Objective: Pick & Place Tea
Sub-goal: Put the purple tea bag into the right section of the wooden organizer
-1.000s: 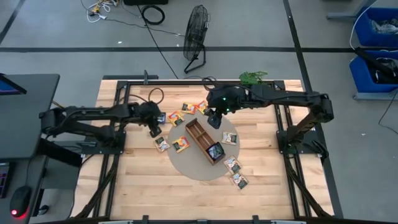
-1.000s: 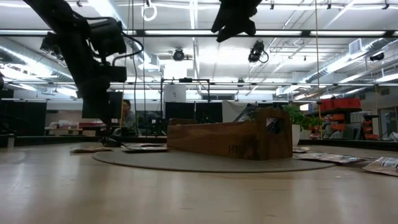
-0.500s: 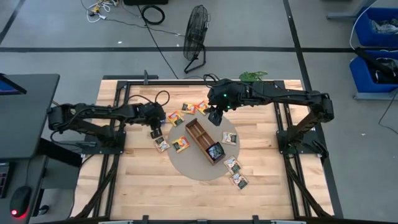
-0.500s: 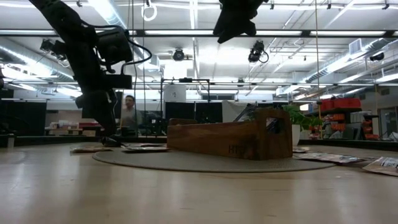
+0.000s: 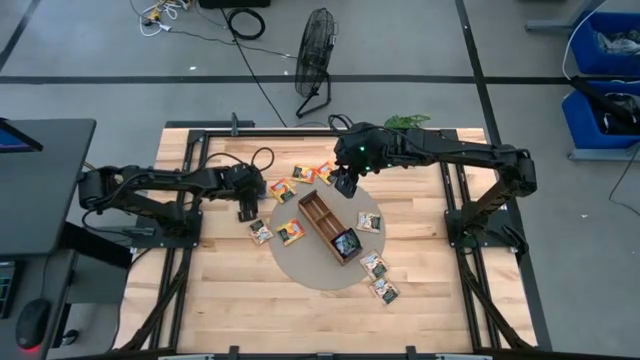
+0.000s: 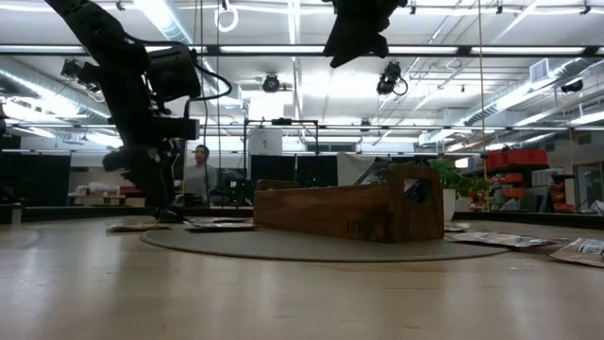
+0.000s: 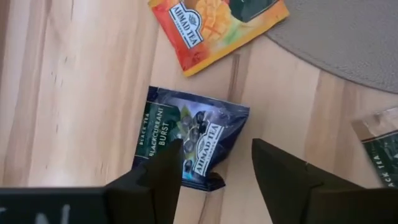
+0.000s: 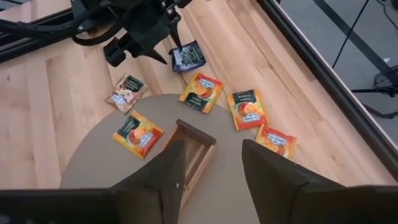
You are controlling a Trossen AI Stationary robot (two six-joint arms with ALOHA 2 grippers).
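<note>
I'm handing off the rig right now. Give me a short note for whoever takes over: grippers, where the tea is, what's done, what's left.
Left gripper: jaws open, low over the dark blue sachet lying on the bare wood beside the round mat; nothing held.
Right gripper: jaws open, empty, raised above the far end of the wooden tray.
Tea: one dark sachet sits in the tray's near end; the other sachets lie loose around the tray, on mat and table.
Done: one sachet in the tray.
Left: every loose sachet; the blue one looks next.

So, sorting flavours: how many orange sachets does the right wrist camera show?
4 orange sachets: one on the mat beside the tray, three in a row along the mat's rim. More may lie unseen.
</note>
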